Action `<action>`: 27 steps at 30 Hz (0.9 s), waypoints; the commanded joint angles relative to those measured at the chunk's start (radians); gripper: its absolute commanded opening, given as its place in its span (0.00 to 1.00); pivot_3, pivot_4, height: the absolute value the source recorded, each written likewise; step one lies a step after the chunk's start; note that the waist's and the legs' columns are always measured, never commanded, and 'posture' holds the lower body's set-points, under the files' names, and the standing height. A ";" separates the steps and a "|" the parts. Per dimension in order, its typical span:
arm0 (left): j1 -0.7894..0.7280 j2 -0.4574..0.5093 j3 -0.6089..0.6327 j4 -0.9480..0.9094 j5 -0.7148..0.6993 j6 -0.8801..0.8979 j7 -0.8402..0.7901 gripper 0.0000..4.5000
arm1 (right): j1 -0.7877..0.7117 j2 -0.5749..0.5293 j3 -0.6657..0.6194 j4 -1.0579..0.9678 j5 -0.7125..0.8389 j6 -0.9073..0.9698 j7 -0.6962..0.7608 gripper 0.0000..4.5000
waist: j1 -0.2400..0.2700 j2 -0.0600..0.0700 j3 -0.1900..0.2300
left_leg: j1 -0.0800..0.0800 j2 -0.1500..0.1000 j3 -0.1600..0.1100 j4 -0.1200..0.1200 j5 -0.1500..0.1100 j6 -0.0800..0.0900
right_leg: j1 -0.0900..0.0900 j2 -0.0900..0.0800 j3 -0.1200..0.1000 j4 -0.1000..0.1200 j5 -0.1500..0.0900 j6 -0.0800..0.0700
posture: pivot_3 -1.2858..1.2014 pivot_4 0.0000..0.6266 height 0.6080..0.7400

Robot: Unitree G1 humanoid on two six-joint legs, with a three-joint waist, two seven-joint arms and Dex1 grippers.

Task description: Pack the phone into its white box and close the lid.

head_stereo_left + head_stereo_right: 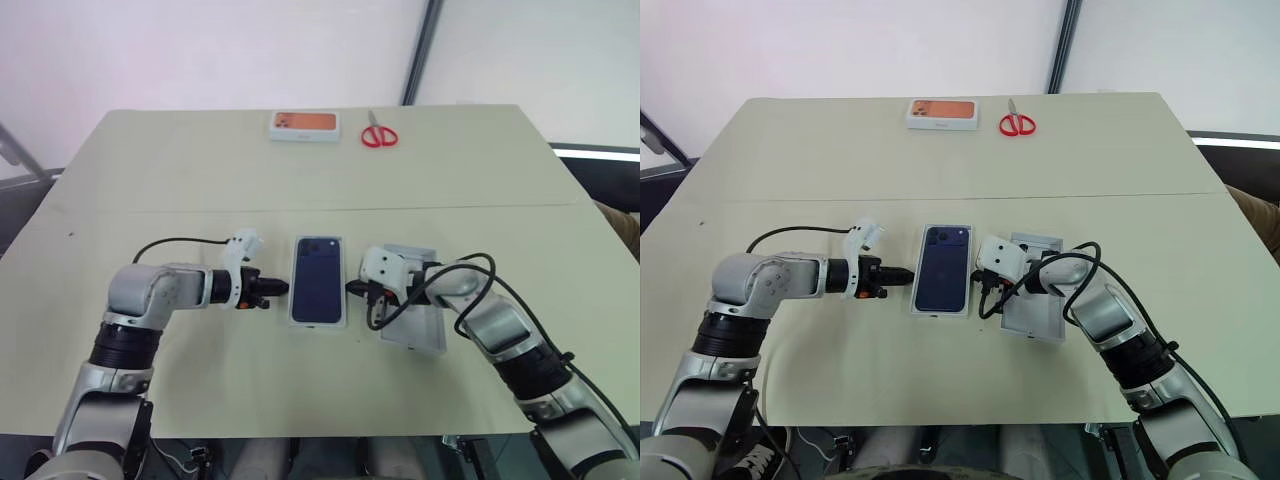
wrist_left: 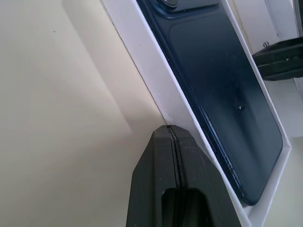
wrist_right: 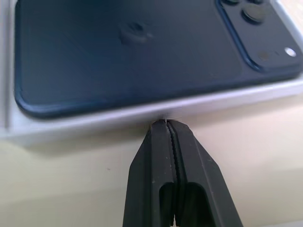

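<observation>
Glossy phone point(image 1: 318, 278) in matt cardboard white box point(image 2: 156, 90)

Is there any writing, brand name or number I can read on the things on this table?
None can be read.
The phone: a round mark on its back, too blurred to make out.
White box with an orange picture: any print is too small to read.
Red scissors: no lettering shows.

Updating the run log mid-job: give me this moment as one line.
phone: in white box | lid: off, right of box | left gripper: shut, at box's left rim | right gripper: shut, at right rim
</observation>
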 commanded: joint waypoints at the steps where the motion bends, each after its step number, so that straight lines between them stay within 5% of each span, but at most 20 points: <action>1: 0.005 -0.054 -0.059 -0.048 -0.029 0.023 -0.020 0.00 | 0.016 -0.022 -0.009 -0.041 0.009 0.012 0.019 0.01 | 0.001 0.000 0.000 | 0.000 0.000 0.000 0.000 0.000 0.000 | 0.000 0.000 0.000 0.000 0.000 0.000 | 0.52 0.24 1.00; 11: -0.078 -0.225 -0.183 0.073 0.074 -0.066 -0.019 0.00 | 0.106 -0.147 -0.065 -0.114 0.033 0.045 0.084 0.01 | 0.052 0.001 -0.001 | 0.001 -0.002 -0.002 0.008 -0.003 0.005 | 0.005 -0.001 -0.004 -0.002 0.000 0.000 | 0.52 0.24 1.00; 27: -0.090 -0.262 -0.189 0.110 0.127 -0.099 -0.051 0.00 | 0.157 -0.180 -0.105 -0.159 0.027 0.076 0.078 0.01 | 0.050 0.001 -0.001 | 0.002 -0.004 -0.007 0.013 -0.005 0.007 | 0.015 -0.004 -0.009 -0.004 -0.001 0.002 | 0.52 0.24 1.00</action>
